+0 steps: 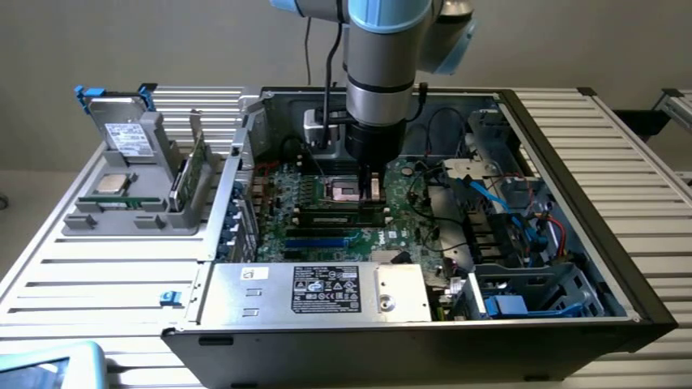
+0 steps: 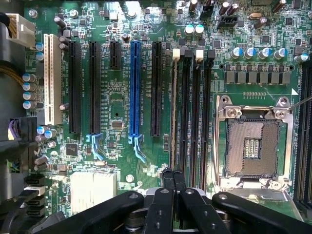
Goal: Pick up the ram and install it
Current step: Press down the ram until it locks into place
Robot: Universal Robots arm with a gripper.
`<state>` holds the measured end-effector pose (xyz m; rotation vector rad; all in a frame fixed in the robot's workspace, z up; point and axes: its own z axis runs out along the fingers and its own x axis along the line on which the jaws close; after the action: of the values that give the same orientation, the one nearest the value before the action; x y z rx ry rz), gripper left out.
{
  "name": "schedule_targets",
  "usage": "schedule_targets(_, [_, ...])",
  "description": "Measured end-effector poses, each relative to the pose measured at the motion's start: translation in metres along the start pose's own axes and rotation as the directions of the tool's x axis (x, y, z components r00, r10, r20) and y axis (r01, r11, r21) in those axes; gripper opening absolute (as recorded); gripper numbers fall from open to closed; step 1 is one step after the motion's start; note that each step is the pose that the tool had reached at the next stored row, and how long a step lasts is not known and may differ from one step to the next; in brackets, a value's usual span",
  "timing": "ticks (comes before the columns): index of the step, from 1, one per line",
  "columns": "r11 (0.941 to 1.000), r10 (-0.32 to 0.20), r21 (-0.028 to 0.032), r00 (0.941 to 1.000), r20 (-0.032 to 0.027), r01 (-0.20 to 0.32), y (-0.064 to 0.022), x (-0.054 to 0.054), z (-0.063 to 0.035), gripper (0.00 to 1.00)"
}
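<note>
Exterior view: the gripper point(image 1: 371, 172), fingers pressed together and holding nothing, hangs over the motherboard point(image 1: 324, 231); the ram point(image 1: 193, 172) stands in the grey holder point(image 1: 130, 219) beside the motherboard's case.

The motherboard point(image 2: 122, 97) is glossy green board carrying smooth black and blue plastic slots. The processor socket point(image 2: 253, 146) has a bright metal frame. The gripper point(image 2: 173, 183) is matt black.

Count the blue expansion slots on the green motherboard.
1: a long blue expansion slot stands among the black slots on the green motherboard; others may be hidden.
</note>
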<state>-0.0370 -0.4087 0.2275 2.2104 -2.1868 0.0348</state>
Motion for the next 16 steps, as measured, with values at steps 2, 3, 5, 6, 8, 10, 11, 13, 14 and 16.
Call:
schedule_targets(2, [1.0000, 0.000, 0.0002, 1.0000, -0.0005, 0.000, 0.0000, 0.000, 0.0004, 0.11])
schedule_targets(3, [1.0000, 0.000, 0.0002, 1.0000, -0.0007, 0.000, 0.0000, 0.000, 0.0005, 0.11])
schedule_targets(5, [1.0000, -0.001, 0.0001, 1.0000, -0.0013, 0.001, 0.0000, 0.000, 0.0005, 0.11])
schedule_targets(6, [1.0000, -0.001, 0.0001, 1.0000, -0.0016, 0.001, 0.0000, 0.000, 0.0005, 0.11])
schedule_targets(8, [1.0000, 0.000, 0.0005, 1.0000, -0.0010, 0.000, 0.0006, 0.000, -0.0041, 0.11])
schedule_targets(10, [1.0000, -0.001, 0.0002, 1.0000, -0.0022, 0.001, 0.0027, 0.000, -0.0133, 0.11])
schedule_targets(11, [1.0000, 0.000, 0.0001, 1.0000, -0.0021, 0.000, 0.0051, 0.001, -0.0164, 0.11])
schedule_targets(13, [1.0000, -0.001, 0.0002, 1.0000, -0.0020, 0.001, 0.0120, 0.001, -0.0176, 0.11])
schedule_targets(14, [1.0000, -0.001, 0.0002, 1.0000, -0.0022, 0.001, 0.0151, 0.000, -0.0177, 0.11])
schedule_targets(16, [1.0000, -0.001, 0.0001, 1.0000, -0.0023, 0.001, 0.0180, 0.000, -0.0177, 0.11])
